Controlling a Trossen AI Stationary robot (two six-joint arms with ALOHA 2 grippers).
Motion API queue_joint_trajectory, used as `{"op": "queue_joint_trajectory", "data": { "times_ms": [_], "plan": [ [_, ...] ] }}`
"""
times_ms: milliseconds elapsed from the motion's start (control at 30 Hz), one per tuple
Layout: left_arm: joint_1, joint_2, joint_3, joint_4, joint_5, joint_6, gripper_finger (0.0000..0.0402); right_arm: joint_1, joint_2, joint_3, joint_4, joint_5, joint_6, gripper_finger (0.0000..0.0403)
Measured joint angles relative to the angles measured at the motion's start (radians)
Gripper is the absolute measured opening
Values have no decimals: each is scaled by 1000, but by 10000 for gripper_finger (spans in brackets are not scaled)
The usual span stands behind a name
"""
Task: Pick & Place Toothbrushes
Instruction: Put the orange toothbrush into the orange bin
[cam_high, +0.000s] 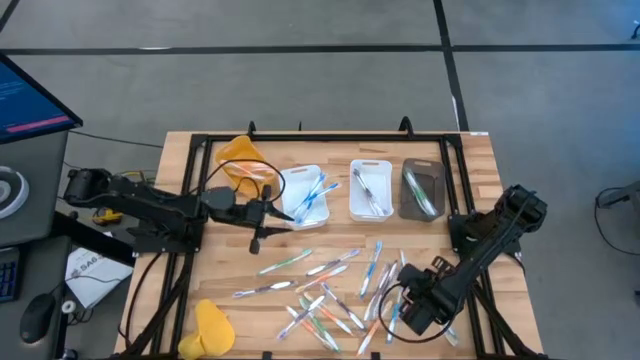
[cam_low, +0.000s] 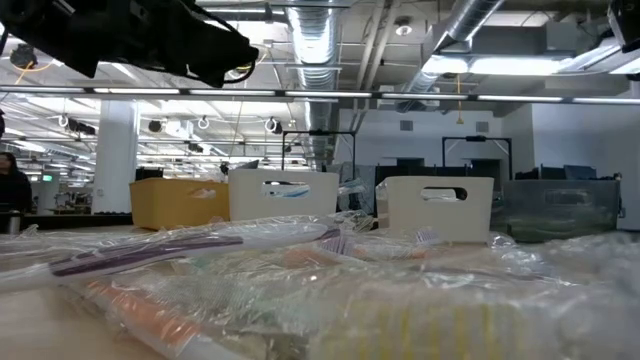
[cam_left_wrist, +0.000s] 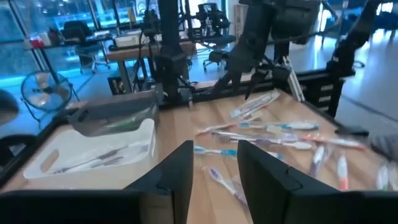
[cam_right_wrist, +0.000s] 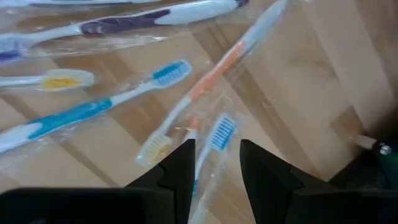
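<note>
Wooden worktop (cam_high: 470, 160) seen from above. Loose toothbrushes (cam_high: 330, 285) in clear wrappers scattered across its near half, a few more lying in the white trays (cam_high: 372, 188) at the back. Left tool (cam_left_wrist: 213, 163) hovering by the trays, fingers narrowly parted, holding nothing. Right tool (cam_right_wrist: 216, 163) low over the scattered pile, fingers narrowly parted above a wrapped blue-bristled toothbrush (cam_right_wrist: 219, 134).

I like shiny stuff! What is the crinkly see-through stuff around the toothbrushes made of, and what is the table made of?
The wrap looks like thin clear plastic film: it is glossy and wrinkled, and the toothbrushes show through. Their handles look like smooth hard plastic. The table looks like pale wood, with grain lines and plank seams.
</note>
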Motion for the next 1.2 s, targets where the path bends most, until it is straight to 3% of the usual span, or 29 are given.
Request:
{"op": "queue_joint_trajectory", "data": {
  "times_ms": [367,667,967,1200],
  "plan": [
    [0,0,-1,-1,0,-89,119,-59,0,0,11,5,-3,120],
    [0,0,-1,-1,-11,-92,153,-109,0,-3,23,18,-33,120],
    [0,0,-1,-1,-16,-90,166,-141,-1,-123,162,27,-100,120],
    [0,0,-1,-1,-19,-90,164,-173,-1,-132,194,35,-116,120]
  ]
}}
